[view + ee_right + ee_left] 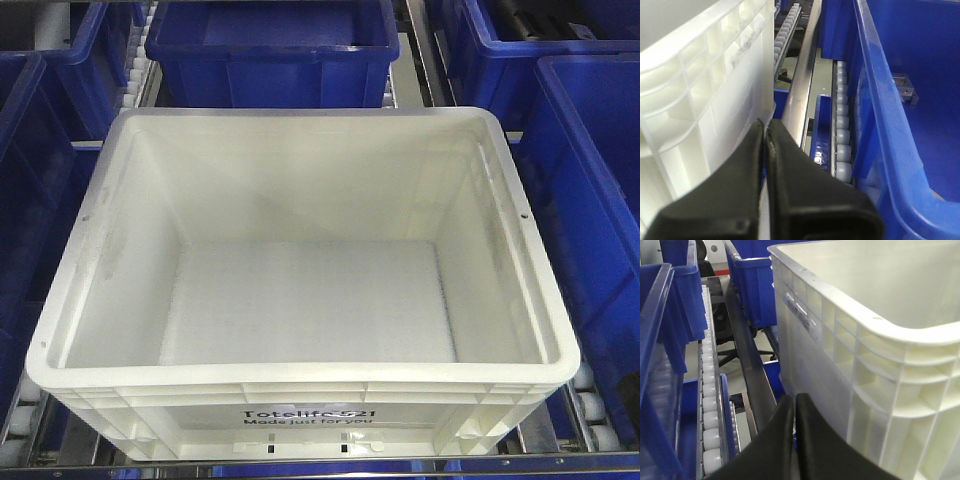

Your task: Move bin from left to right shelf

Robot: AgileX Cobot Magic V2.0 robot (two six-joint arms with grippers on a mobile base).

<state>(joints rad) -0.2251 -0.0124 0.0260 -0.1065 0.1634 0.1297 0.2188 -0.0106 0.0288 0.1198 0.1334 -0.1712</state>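
Exterior front-facing view is showing the bin (300,300) sitting empty on a roller shelf lane, its printed front wall at the near edge of the shelf, dark blue totes (270,45) crowding it behind and on both sides. Its outline is reading slightly wider than deep from here. Only a dark piece of the right arm is appearing in this view, at the right edge.

Left wrist view is placing the left gripper (795,402) low beside the bin's left wall (810,370), near the front left corner, so the bin is lying to that gripper's right. Fingers are pressed together, nothing between them. A metal rail (747,375) and white rollers (710,405) are running along the lane on the outer side.

Right wrist view is mirroring that: the right gripper (765,127) is sitting by the bin's right wall (725,100), bin to its left, jaws closed on nothing, tips just at or touching the wall, cannot tell which. Rollers (842,150) and a blue tote wall (890,140) are flanking it on the right.

Both arms are looking equally near, bracketing the bin; a two-sided squeeze seems the likely carry.

Only the front view is showing the empty interior and print; only the wrist views are clearly showing the grippers and ribbed side walls.
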